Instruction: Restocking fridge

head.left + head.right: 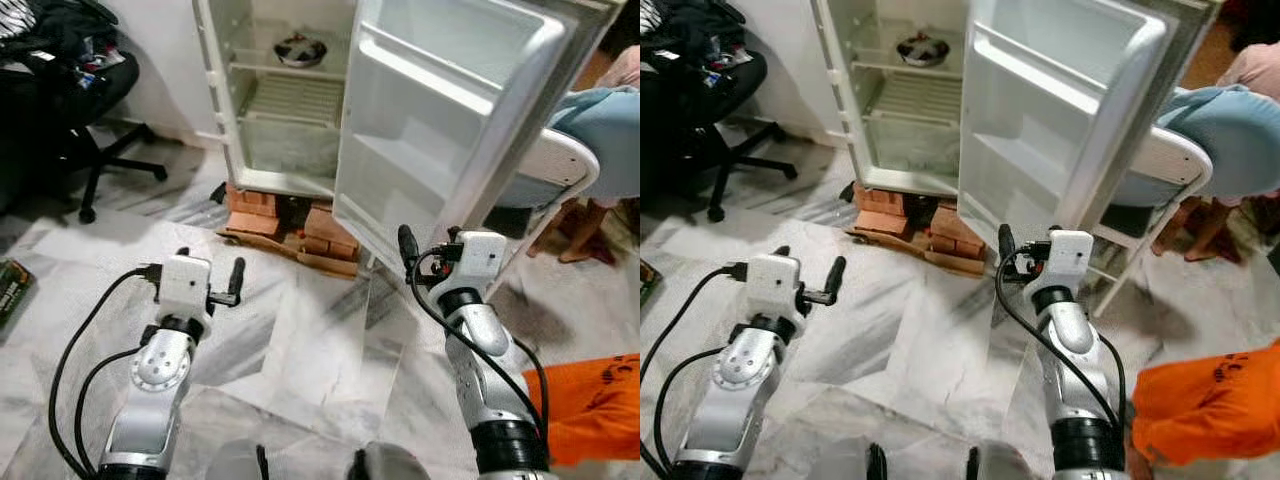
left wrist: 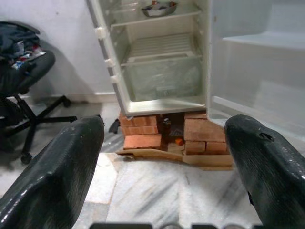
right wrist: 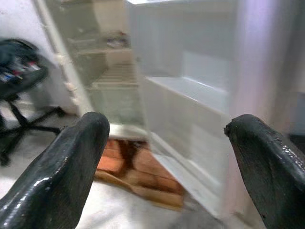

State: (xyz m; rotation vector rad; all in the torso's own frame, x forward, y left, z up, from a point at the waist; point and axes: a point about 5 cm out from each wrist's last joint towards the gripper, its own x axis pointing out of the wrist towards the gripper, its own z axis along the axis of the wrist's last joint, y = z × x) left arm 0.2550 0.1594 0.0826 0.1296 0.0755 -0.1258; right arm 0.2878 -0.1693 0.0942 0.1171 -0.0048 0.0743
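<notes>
A white fridge [image 1: 290, 150] stands open ahead of me, raised on red bricks [image 1: 255, 205] and a board. Its door [image 1: 440, 120] is swung wide to the right, and its door shelves are bare. A metal bowl [image 1: 297, 50] sits on an upper glass shelf. My left gripper [image 1: 210, 265] is held out over the marble floor, open and holding nothing, short of the fridge. In the left wrist view its fingers [image 2: 71, 157] stand wide apart. My right gripper [image 1: 430, 240] is open too, close to the door's lower edge.
A black office chair [image 1: 70, 100] piled with clothes stands at the left. A person in light blue [image 1: 610, 130] sits on a white chair [image 1: 560, 165] behind the door. An orange cloth [image 1: 600, 400] is at the lower right. A green box [image 1: 10, 285] lies at the left edge.
</notes>
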